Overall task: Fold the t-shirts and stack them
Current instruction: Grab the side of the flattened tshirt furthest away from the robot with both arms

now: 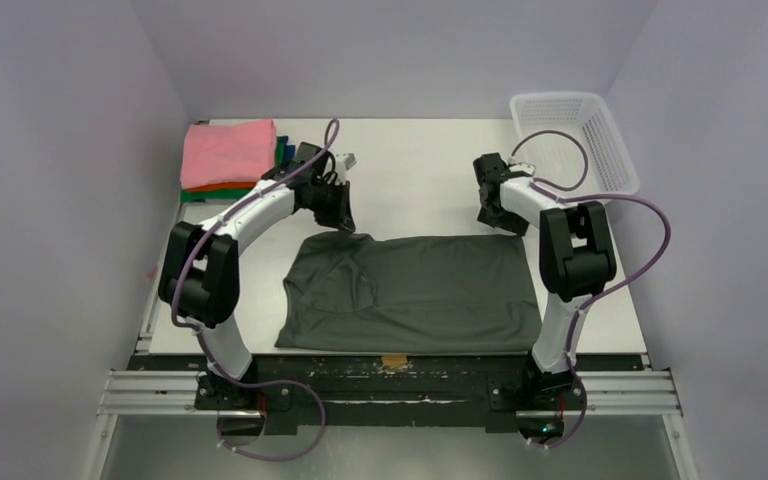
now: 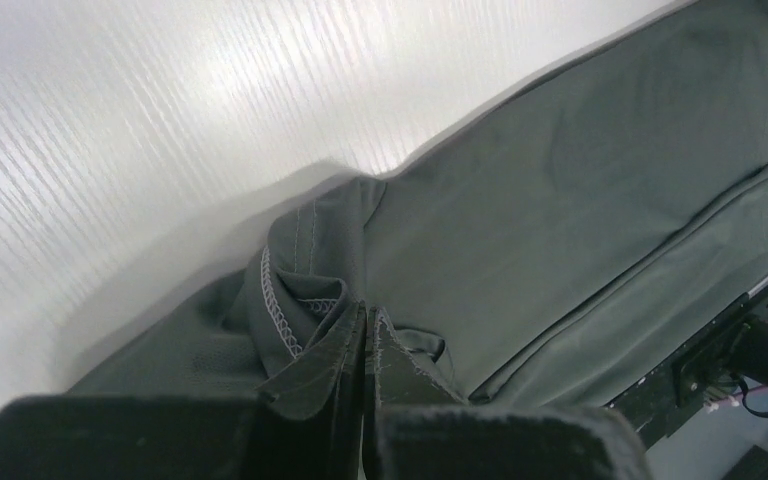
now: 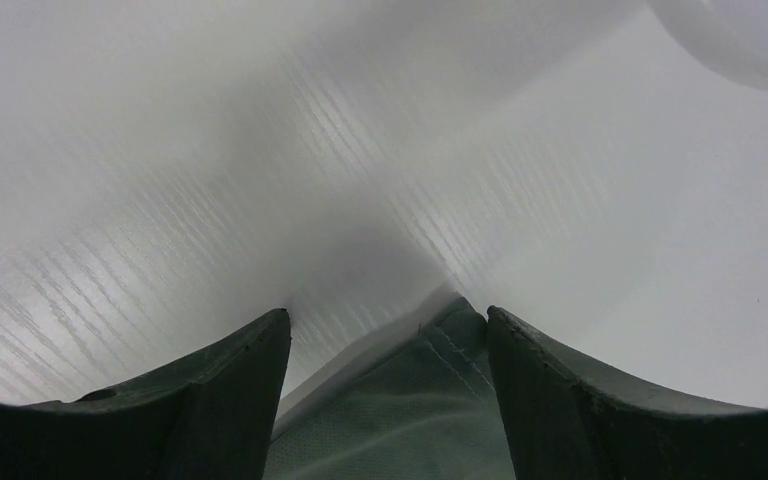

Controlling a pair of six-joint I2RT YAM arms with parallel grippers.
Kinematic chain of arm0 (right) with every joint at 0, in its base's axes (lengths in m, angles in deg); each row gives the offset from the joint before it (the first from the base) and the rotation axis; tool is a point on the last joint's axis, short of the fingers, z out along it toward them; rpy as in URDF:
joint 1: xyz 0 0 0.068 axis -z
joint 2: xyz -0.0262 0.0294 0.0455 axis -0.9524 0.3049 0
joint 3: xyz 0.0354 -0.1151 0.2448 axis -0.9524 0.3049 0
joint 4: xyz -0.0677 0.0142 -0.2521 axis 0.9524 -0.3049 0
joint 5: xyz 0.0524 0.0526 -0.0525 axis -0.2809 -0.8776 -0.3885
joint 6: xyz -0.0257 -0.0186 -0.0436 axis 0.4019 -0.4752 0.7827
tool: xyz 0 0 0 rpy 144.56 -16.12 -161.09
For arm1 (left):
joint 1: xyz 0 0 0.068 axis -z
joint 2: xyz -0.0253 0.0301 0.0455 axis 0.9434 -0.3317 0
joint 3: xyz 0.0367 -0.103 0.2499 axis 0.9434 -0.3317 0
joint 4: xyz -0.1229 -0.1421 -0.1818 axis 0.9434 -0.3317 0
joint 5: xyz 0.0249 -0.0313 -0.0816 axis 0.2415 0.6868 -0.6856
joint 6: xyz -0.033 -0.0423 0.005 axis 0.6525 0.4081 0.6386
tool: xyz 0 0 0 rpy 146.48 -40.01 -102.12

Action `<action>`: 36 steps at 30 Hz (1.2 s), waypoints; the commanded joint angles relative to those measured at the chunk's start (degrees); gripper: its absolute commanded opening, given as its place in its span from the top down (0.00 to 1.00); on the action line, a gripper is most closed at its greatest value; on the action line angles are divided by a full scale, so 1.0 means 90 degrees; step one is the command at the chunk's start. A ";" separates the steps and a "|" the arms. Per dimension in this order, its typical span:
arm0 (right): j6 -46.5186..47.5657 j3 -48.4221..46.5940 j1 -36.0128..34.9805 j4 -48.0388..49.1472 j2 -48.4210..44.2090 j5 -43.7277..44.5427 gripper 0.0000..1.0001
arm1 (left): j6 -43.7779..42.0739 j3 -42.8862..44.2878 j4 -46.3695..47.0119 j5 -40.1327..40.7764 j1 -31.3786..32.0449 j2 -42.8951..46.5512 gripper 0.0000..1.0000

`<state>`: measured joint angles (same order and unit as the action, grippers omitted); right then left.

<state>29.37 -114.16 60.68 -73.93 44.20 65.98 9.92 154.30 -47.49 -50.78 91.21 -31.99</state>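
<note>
Charcoal t-shirt (image 1: 415, 290) lies spread flat mid-worktop (image 1: 410, 160). Its long axis runs left–right, and the bunched sleeve end probably points left. The cloth looks limp and light and will likely sag and bunch, so it is best taken at the stitched far corners. Left end effector (image 2: 365, 312) is pinched tight on the far-left corner hem. Right end effector (image 3: 388, 315) is spread, straddling the far-right corner without gripping it.

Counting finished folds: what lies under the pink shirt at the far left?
Edges of an orange shirt and, below it, a green shirt show under the pink shirt. A blue edge also shows beside the green one. Anything else beneath is covered, so the full count cannot be told.
</note>
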 commanded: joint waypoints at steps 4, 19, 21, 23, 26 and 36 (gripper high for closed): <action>-0.0340 0.0466 0.0007 -0.0268 -0.0382 0.0489 0.32 | 0.0538 -0.0761 0.0749 0.0131 0.0129 0.0894 1.00; -0.0217 0.0558 0.0008 0.0085 -0.0622 0.0599 0.89 | 0.0701 -0.1566 0.0875 0.0294 0.0257 0.1711 1.00; -0.0126 0.0616 -0.0011 0.0167 -0.0675 0.0610 0.91 | 0.0783 -0.1670 0.0861 0.0279 0.0271 0.1810 1.00; -0.0053 0.0755 -0.0051 0.0192 -0.0785 0.0608 0.92 | 0.0906 -0.1835 0.0871 0.0216 0.0295 0.1937 1.00; 0.0132 0.1036 -0.0119 0.0323 -0.1178 0.0557 0.93 | 0.1040 -0.2121 0.0866 0.0180 0.0351 0.2218 1.00; 0.1029 0.2334 -0.0166 0.0945 -0.2885 -0.0270 0.92 | 0.1250 -0.2792 0.0516 0.0377 0.0496 0.3088 1.00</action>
<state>33.42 -97.59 59.34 -70.08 23.61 67.46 19.78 130.87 -42.44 -48.16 95.18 -7.92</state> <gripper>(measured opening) 0.081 0.004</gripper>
